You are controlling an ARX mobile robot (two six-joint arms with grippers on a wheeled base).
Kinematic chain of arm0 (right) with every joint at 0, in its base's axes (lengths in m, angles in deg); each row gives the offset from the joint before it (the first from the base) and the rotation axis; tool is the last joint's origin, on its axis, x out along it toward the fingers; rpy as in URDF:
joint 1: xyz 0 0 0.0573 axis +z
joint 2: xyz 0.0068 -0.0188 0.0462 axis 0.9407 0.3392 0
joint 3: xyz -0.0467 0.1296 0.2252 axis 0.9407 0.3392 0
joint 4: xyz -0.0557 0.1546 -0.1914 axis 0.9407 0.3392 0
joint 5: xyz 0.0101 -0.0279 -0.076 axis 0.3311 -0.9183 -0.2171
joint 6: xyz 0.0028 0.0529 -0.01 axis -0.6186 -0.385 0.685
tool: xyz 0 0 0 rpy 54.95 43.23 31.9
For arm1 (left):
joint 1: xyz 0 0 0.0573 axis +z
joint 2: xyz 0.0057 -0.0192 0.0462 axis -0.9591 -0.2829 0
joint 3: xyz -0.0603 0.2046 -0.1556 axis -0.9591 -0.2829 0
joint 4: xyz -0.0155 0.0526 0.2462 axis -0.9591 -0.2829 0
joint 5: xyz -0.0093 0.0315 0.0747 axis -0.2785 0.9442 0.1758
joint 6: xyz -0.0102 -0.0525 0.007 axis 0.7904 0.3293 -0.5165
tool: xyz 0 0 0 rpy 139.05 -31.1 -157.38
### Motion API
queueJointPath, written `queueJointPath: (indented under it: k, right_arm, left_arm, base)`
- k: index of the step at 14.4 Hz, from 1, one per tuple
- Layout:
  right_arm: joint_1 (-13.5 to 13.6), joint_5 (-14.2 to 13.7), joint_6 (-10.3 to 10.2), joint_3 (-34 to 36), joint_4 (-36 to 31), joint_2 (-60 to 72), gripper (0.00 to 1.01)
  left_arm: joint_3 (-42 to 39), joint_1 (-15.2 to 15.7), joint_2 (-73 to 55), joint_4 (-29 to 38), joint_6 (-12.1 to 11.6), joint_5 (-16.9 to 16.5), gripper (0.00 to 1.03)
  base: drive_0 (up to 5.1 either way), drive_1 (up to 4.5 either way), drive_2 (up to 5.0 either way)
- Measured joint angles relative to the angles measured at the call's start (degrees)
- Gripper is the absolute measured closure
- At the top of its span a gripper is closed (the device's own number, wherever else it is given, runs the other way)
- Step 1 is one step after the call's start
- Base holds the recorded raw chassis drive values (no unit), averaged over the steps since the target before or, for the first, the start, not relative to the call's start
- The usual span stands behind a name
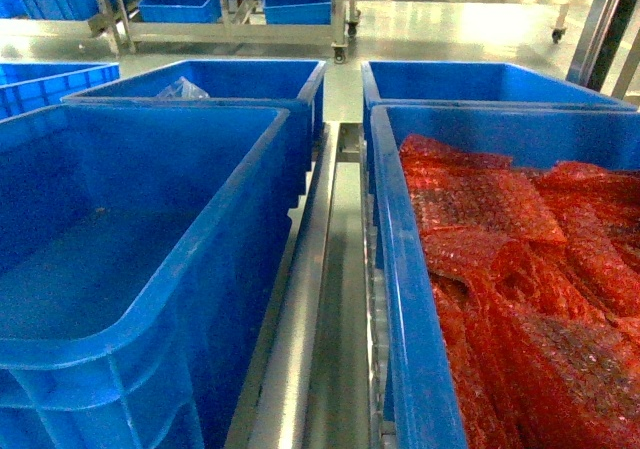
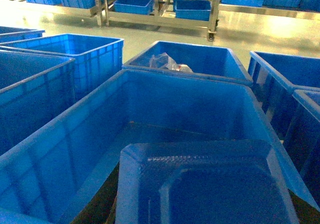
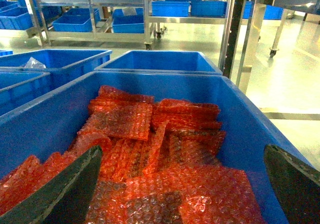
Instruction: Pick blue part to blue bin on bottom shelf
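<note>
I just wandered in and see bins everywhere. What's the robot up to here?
It is sorting parts into bins. The left gripper's camera shows a blue part right under it, over an empty blue bin, though the grip itself is hidden. The right gripper hangs open above a neighbouring bin filled with red bubble-wrap bags, touching nothing.

The blue part (image 2: 205, 184) is running off the left wrist view's bottom edge, hiding the left gripper. The right gripper's fingers (image 3: 65, 189) are getting cropped. Clear bags (image 1: 180, 89) are lying too blurred to identify.
</note>
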Motion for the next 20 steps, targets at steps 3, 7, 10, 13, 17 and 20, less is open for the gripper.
queueJointPath:
  k: [3,7,10,13,17,20]
  right_arm:
    - [0.0,0.0,0.0,0.0,0.0,0.0,0.03]
    - [0.0,0.0,0.0,0.0,0.0,0.0,0.03]
    - [0.0,0.0,0.0,0.0,0.0,0.0,0.03]
    - [0.0,0.0,0.0,0.0,0.0,0.0,0.03]
    - [0.0,0.0,0.0,0.0,0.0,0.0,0.03]
    - [0.0,0.0,0.0,0.0,0.0,0.0,0.03]
  left_arm:
    - [0.0,0.0,0.0,0.0,0.0,0.0,0.59]
    - [0.0,0.0,0.0,0.0,0.0,0.0,0.59]
    - [0.0,0.0,0.0,0.0,0.0,0.0,0.59]
    - [0.0,0.0,0.0,0.0,0.0,0.0,0.59]
    - [0.0,0.0,0.0,0.0,0.0,0.0,0.59]
    - [0.0,0.0,0.0,0.0,0.0,0.0,0.59]
  base:
    - [0.0,0.00,0.0]
    - [0.0,0.00,0.0]
    - [0.0,0.00,0.0]
    - [0.0,0.00,0.0]
    - [0.0,0.00,0.0]
    - [0.0,0.00,0.0]
